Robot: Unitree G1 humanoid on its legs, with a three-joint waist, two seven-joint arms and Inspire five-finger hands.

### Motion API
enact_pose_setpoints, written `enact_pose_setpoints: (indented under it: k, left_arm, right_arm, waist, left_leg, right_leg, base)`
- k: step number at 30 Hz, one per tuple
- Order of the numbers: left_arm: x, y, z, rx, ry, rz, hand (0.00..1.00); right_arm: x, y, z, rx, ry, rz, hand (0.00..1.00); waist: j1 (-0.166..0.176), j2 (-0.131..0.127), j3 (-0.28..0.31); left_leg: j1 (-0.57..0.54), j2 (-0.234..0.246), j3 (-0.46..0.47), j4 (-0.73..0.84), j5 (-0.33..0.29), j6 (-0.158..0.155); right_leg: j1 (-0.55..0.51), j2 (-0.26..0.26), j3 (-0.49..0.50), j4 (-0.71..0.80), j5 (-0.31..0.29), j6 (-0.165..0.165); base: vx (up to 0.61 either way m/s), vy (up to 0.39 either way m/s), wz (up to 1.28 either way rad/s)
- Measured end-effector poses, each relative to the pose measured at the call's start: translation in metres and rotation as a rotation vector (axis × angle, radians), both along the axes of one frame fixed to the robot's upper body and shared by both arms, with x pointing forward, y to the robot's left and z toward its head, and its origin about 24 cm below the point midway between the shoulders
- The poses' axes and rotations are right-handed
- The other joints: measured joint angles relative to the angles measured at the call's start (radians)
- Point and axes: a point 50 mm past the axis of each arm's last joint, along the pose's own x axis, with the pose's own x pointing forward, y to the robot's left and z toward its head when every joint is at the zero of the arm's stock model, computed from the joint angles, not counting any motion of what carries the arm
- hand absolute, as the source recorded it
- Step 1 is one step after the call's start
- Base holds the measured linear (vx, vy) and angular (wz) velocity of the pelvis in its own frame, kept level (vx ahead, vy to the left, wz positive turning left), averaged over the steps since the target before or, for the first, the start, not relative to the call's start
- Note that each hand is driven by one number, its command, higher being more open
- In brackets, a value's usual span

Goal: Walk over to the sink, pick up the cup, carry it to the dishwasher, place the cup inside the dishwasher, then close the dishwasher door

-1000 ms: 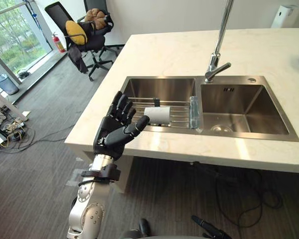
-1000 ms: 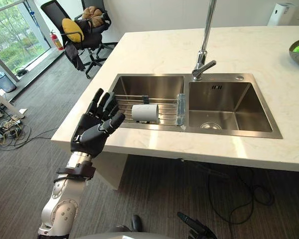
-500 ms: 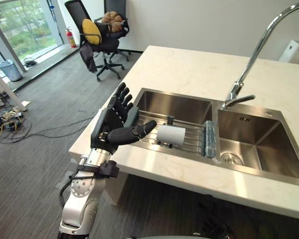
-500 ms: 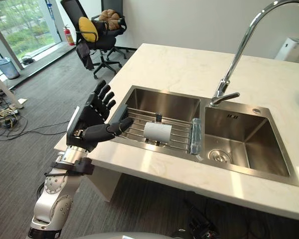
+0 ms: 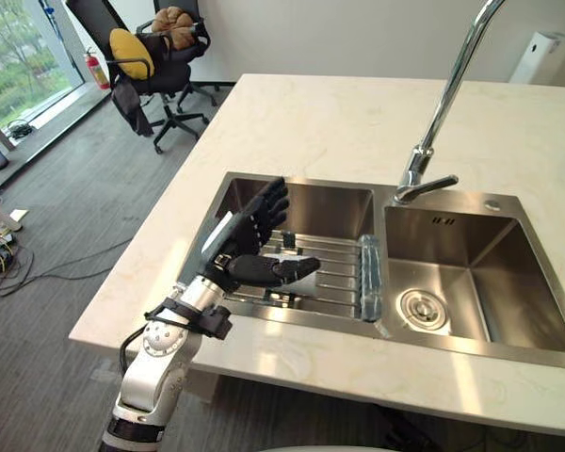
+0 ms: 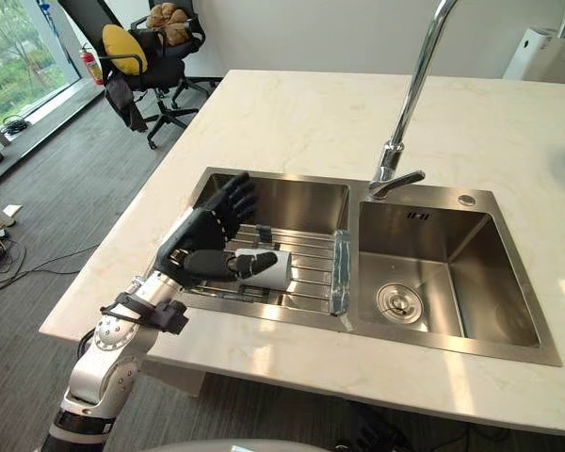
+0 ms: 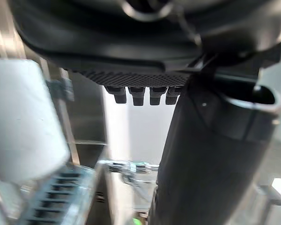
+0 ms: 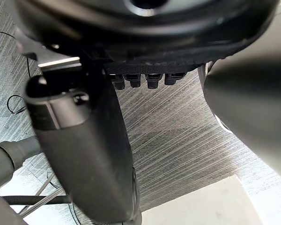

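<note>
The smooth white cylindrical cup lies sideways on the wire rack in the steel sink, just beside the left hand, whose fingers are spread wide, gripping nothing.

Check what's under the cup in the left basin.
A wire rack spanning the left basin; the cup lies on its side on it. The thumb of the open left hand crosses the cup's near side, so contact there is hidden.
</note>
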Motion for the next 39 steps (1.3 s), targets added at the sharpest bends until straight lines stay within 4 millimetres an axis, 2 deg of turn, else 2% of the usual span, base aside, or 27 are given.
enact_pose_setpoints:
  k: [2, 7, 10, 16, 32, 39]
  left_arm:
    - [-0.001, 0.012, -0.017, 0.103, 0.057, 0.045, 1.00]
    - [-0.002, 0.025, -0.010, 0.407, -0.062, 0.053, 1.00]
    - [-0.002, 0.028, -0.006, 0.515, -0.129, 0.054, 1.00]
    - [-0.002, 0.026, -0.003, 0.535, -0.175, 0.064, 1.00]
    - [0.001, 0.014, 0.001, 0.552, -0.225, 0.036, 1.00]
    - [0.009, 0.006, 0.009, 0.584, -0.255, -0.039, 1.00]
  right_arm:
    - [0.001, 0.001, 0.000, -0.003, -0.008, 0.001, 1.00]
    - [0.001, 0.002, 0.000, -0.015, -0.005, -0.031, 1.00]
    - [0.001, 0.002, 0.000, -0.016, -0.004, -0.038, 1.00]
    - [0.002, 0.002, 0.000, -0.017, -0.013, -0.039, 1.00]
    - [0.004, 0.001, 0.000, -0.016, -0.017, -0.038, 1.00]
    - [0.008, 0.002, 0.001, -0.010, -0.031, -0.046, 1.00]
  waist:
    - [-0.002, -0.003, 0.003]
    - [-0.002, -0.005, 0.004]
    - [-0.006, -0.005, 0.004]
    - [-0.019, -0.003, 0.004]
    - [-0.024, -0.003, 0.009]
    - [-0.045, -0.001, 0.028]
  left_leg:
    - [-0.001, -0.005, 0.005, -0.002, -0.001, 0.001]
    - [0.001, -0.013, 0.004, -0.017, -0.002, 0.003]
    - [0.001, -0.016, 0.003, -0.017, 0.001, 0.007]
    - [-0.002, -0.016, -0.003, -0.030, 0.009, 0.006]
    - [-0.004, -0.024, -0.009, -0.032, 0.008, 0.008]
    - [-0.001, -0.024, 0.002, -0.032, 0.006, 0.010]
  right_leg:
    - [-0.003, -0.001, 0.001, 0.000, 0.005, 0.001]
    - [-0.005, -0.007, -0.003, -0.005, 0.018, 0.006]
    - [-0.006, -0.009, -0.002, -0.007, 0.022, 0.007]
    - [-0.014, -0.007, -0.004, -0.007, 0.022, 0.007]
    - [-0.015, -0.014, -0.009, -0.007, 0.025, 0.010]
    - [-0.019, -0.014, 0.000, -0.007, 0.025, 0.011]
  base:
    - [-0.05, 0.015, -0.03]
    - [-0.08, 0.016, 0.03]
    - [-0.08, -0.007, -0.01]
    - [-0.01, -0.004, 0.00]
    - [-0.01, -0.002, 0.00]
    - [0.00, 0.000, -0.02]
